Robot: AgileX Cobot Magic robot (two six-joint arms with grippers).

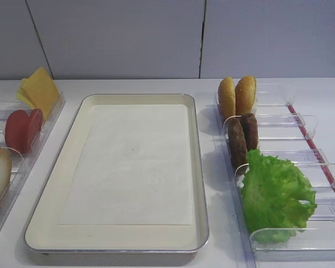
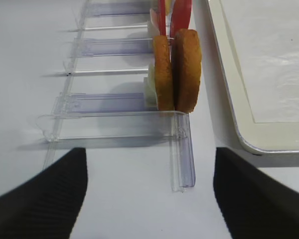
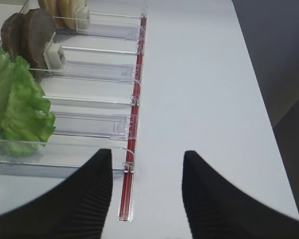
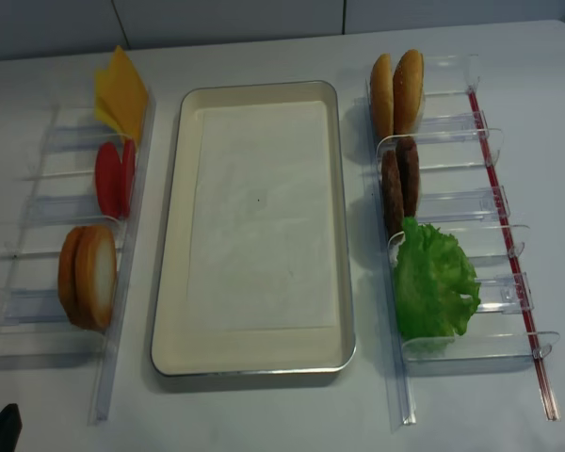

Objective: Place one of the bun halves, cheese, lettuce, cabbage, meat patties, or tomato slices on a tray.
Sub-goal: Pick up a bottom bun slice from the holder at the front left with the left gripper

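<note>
Nothing sits on the tray (image 1: 50, 212) yet: its white paper liner (image 1: 131, 162) is bare, so the whole placing step is left, by my read. The tray lies in the middle of the tabletop (image 4: 282, 414), between two rows of clear plastic bins (image 4: 452, 344). Along the left edge stand the cheese (image 1: 40, 89) at the far end, then the tomato slices (image 1: 23, 129), then the bun halves (image 4: 87, 276) nearest the front edge, upright with one pale cut face toward the tray. Along the right edge stand two golden domed buns (image 1: 237, 95) at the far end, the meat patties (image 1: 242, 137) edge-on in front of them, and the lettuce (image 1: 276, 195) closest to the front. No cabbage can be told apart. Left gripper (image 2: 149, 199), seen from its wrist view, has jaws spread wide, empty, touching nothing, hanging short of the bin with the bun halves. Right gripper (image 3: 147, 196) is part open and likewise empty, over the front right part of the tabletop by the red strip (image 3: 132, 144) at the outer side of the bins, with the lettuce off to its left. Neither arm shows clearly in the high views.
</note>
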